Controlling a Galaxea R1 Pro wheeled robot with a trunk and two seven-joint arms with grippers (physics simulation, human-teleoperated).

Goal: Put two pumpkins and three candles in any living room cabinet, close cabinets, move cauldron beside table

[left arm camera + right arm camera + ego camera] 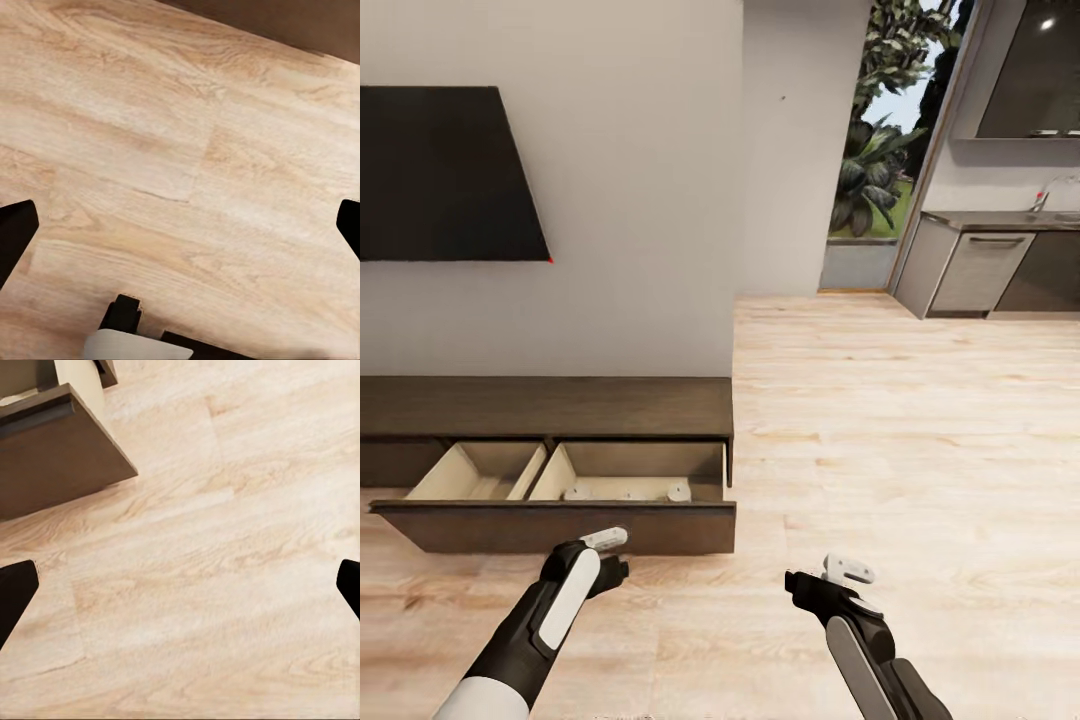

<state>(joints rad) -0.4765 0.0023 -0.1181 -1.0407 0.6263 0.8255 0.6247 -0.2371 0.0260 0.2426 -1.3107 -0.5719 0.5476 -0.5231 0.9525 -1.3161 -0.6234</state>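
Hidden and cut off at the open drawer

The candles (625,492) sit half hidden behind the drawer front (560,527); the cabinet (540,410) and the wall screen (445,175) run off the left edge.

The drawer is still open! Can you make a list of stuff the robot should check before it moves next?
1. Drawer pulled out of the cabinet: yes, so cabinet closed is not ok.
2. Candles in the right compartment: three small whitish shapes there, ok.
3. Pumpkins inside: none seen in the drawer, though its front hides part of the inside, cannot tell.
4. Left hand free: open over bare floor, ok.
5. Right hand free: open, nothing between its fingers, ok.
6. Floor before the drawer free of things: ok.
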